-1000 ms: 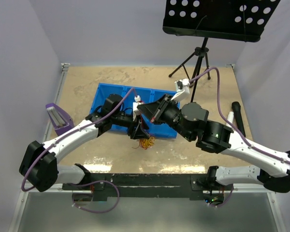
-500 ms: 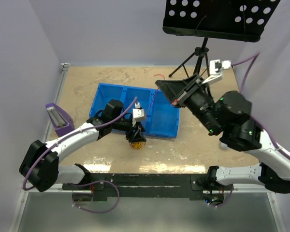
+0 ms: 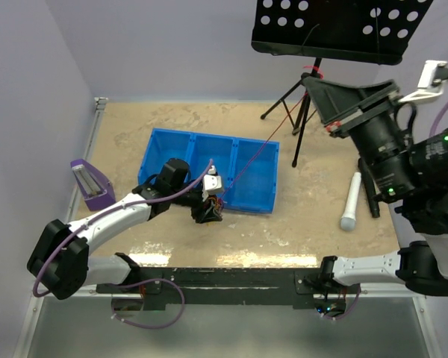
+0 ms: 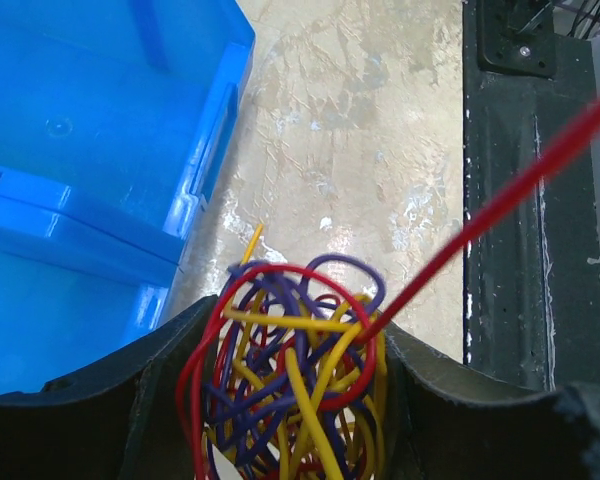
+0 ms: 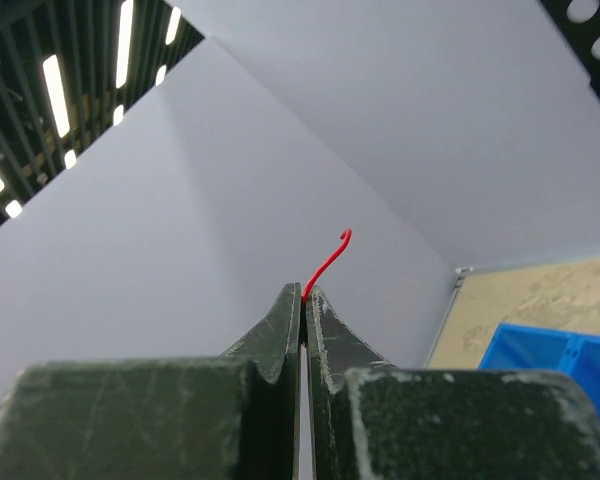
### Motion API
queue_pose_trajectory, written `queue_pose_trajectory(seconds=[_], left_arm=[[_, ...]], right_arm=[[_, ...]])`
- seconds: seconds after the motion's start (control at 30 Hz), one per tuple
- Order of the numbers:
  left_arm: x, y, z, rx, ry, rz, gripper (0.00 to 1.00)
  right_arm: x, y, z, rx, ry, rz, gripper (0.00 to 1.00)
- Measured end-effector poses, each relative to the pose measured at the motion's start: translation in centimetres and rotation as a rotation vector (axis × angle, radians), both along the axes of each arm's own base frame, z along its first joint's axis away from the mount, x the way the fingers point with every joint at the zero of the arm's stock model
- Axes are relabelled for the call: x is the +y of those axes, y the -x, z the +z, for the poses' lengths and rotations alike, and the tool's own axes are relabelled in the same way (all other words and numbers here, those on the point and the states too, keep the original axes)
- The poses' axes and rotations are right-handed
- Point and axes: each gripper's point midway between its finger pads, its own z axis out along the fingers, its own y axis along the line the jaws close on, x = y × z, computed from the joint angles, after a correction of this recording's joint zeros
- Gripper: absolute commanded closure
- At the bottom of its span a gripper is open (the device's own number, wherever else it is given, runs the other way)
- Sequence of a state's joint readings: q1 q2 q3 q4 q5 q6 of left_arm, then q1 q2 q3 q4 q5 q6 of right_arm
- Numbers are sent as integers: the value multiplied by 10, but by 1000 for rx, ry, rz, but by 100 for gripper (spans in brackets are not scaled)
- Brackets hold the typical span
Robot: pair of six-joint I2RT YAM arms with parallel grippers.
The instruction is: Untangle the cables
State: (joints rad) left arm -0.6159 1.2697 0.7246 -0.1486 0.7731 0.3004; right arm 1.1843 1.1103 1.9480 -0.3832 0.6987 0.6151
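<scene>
Left arm: reaches low from the near left toward the table (image 3: 127,127) centre, wrist bent down. Left gripper (image 3: 210,212) sits just near of the blue bin (image 3: 250,201); fingers (image 4: 160,400) part-spread, clamped round the cable tangle (image 4: 290,390) of red, yellow and purple loops.

Right arm: raised high at the far right, forearm angled up and left. Right gripper (image 5: 303,292) is pinched tight on the red cable (image 3: 265,145), whose hooked end pokes past the tips.

Red cable: runs taut and straight from the tangle, over the bin's right compartment, up to the right gripper.

White microphone (image 3: 349,201): lies on the table, right of the bin.
</scene>
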Motion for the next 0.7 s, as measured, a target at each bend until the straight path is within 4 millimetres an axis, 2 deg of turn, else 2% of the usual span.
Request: queue_pose_trajectory(seconds=[0.17, 0.23, 0.37, 0.43, 0.5, 0.6, 0.63, 0.7], left_arm=[[-1, -1, 3, -21, 9, -3, 43], [-1, -2, 5, -27, 13, -3, 47], [-1, -2, 5, -33, 12, -5, 73], [1, -1, 3, -32, 0, -6, 73], [4, 1, -1, -23, -16, -9, 68], [9, 6, -5, -8, -46, -15, 57], [11, 8, -4, -2, -58, -18, 55], [13, 7, 1, -16, -78, -32, 52]], right_arm=[[-38, 2, 30, -34, -30, -90, 100], [-50, 2, 38, -39, -39, -122, 100], [-57, 0, 33, -28, -22, -158, 100], [-55, -3, 23, -5, -8, -169, 100], [-46, -7, 5, 30, 18, -165, 100], [-20, -18, -47, 124, 107, -157, 100], [-7, -22, -74, 167, 157, -152, 100], [18, -30, -140, 269, 282, -146, 100]])
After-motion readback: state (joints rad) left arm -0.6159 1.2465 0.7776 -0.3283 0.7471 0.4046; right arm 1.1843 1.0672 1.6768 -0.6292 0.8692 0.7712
